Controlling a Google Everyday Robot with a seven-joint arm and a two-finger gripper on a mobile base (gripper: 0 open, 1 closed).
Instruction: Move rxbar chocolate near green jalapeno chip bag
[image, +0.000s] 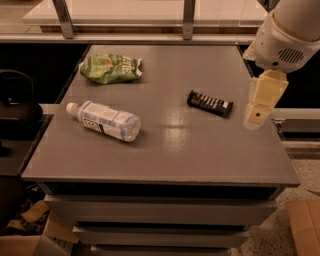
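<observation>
Grey table (165, 155), matte top with faint glare near centre. Three items on it, all lying flat.

Rxbar chocolate (210, 103): black wrapper, pale lettering blocks, right of centre. Long axis runs at a slant, left end slightly farther back than the right. Nothing is touching it.

Green jalapeno chip bag (111, 68): wrinkled, at the back-left of the table near the edge. Well apart from the bar, with bare tabletop between them.

Clear water bottle (106, 120): on its side at the left-front, white cap pointing left and back, label facing up. It sits in front of the chip bag and is not in contact with it.

Gripper (259, 112): cream-coloured, hanging downward from the white arm housing (287, 35) at the upper right. It is over the table's right edge, just right of the bar and above it – apart from the bar, not touching. Open or closed: cannot tell from this angle. Nothing visible in its grasp.

Surroundings: metal posts (188, 17) behind the table's far edge – cardboard (305, 227) on the floor at the lower right.
</observation>
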